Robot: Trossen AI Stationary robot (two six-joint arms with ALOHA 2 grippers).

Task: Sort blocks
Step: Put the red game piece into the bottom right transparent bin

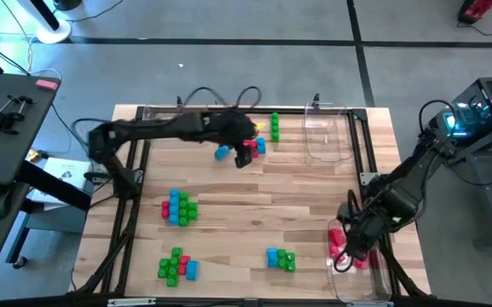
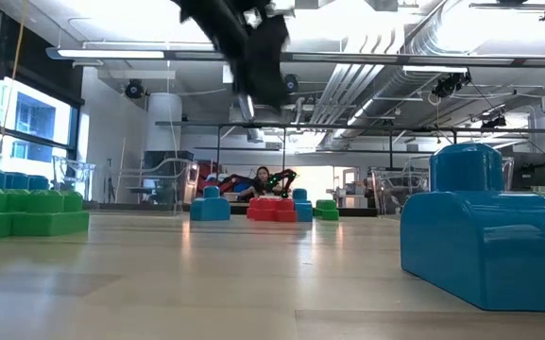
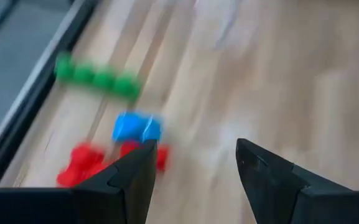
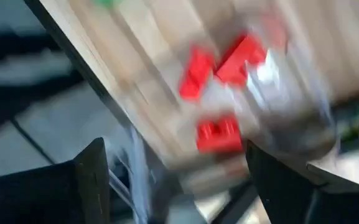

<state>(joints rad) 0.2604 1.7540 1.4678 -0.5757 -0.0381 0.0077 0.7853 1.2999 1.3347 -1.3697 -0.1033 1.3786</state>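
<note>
Small green, light blue and red-pink blocks lie in clusters on the wooden table. My left gripper [image 1: 245,159] is open and empty above the far cluster, which has a blue block [image 1: 222,153], red and blue blocks [image 1: 255,147] and a green row [image 1: 274,126]. In the left wrist view its fingers [image 3: 195,165] hover beside the blue block [image 3: 135,127], red blocks [image 3: 83,163] and green row [image 3: 95,78]. My right gripper [image 1: 345,256] is open over a clear tray [image 1: 348,286] at the near right. That tray holds red blocks [image 4: 219,135].
Three more mixed clusters sit near the table's left and middle [image 1: 179,207], [image 1: 176,266], [image 1: 281,259]. A second clear tray [image 1: 327,136] stands at the far right. A metal frame [image 1: 130,183] borders the table. Bare wood lies in the middle.
</note>
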